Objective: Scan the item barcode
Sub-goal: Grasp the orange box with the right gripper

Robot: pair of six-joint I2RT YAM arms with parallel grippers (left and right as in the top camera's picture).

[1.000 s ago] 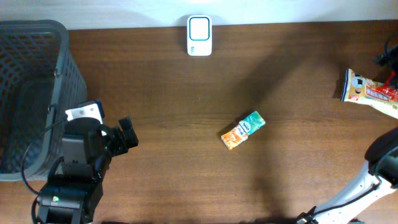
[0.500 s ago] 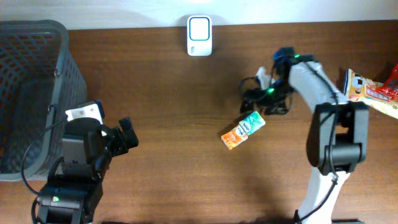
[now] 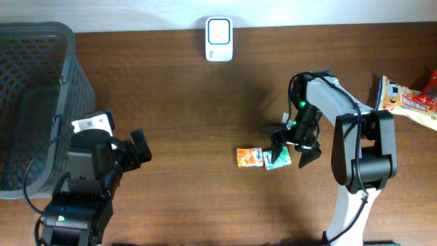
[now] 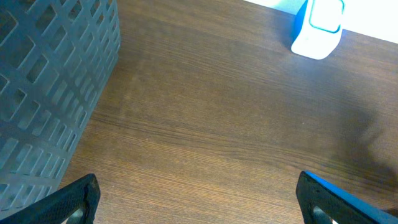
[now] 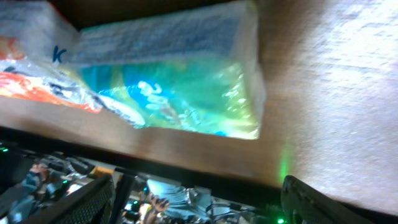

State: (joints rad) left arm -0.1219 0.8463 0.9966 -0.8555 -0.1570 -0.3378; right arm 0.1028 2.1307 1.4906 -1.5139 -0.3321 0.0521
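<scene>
Overhead shows us two small snack packets point(image 3: 262, 157), one orange and one green, lying flat on the bench point(image 3: 184, 102) right of centre, well apart from the white scanner point(image 3: 219, 30) at the far edge; the right hand point(image 3: 292, 152) hangs low at the green packet, jaws spread and gripping nothing; the left hand point(image 3: 140, 152) sits beside the mesh basket point(image 3: 34, 82), far from the packets.

Left wrist view gives us bare bench, the basket wall and the scanner ahead; its fingers point(image 4: 74, 199) stand wide apart at the lower corners, so that hand is open and empty.

Right wrist view puts the green packet close in front, glossy and wrinkled; the fingers point(image 5: 81, 199) are spread wide, neither touching it as far as we can tell; no barcode shows on this face.

We judge the packet light, soft and crinkly, its film slippery; we would take it across the narrow width near the middle, gently enough not to crush the contents, leaving the printed faces clear for the scanner.
</scene>
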